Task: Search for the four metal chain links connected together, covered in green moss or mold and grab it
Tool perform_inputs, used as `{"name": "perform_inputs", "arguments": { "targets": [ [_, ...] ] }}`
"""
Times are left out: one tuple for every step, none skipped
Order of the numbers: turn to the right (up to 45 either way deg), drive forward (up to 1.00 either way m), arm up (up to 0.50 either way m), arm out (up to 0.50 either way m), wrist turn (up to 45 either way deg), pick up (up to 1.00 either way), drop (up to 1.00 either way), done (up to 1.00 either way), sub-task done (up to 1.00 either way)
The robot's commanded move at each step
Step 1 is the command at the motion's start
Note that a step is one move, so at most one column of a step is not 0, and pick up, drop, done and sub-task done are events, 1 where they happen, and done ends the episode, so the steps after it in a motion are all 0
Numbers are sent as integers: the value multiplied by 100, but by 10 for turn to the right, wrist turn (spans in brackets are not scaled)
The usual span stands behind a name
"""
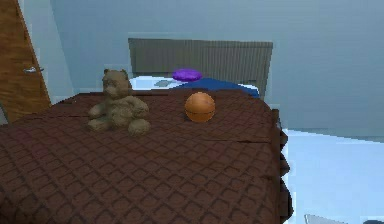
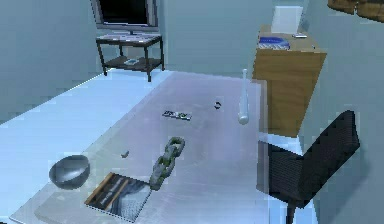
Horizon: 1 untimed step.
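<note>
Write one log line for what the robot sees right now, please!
target: green chain links on glass table | nearby: metal bowl | ahead: teddy bear on bed

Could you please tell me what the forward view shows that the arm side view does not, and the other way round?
Forward view: a brown-covered bed, with a teddy bear, an orange ball and a purple thing by the headboard; a wooden door. Arm side view: a glass table bearing a green chain and a metal bowl; a black chair, a wooden cabinet, a television. Shared: blue-grey walls, pale floor.
</note>
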Motion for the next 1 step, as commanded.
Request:
{"name": "perform_inputs", "arguments": {
  "targets": [
    [0, 0, 0, 30, 0, 0, 0, 0, 0]
  ]
}}
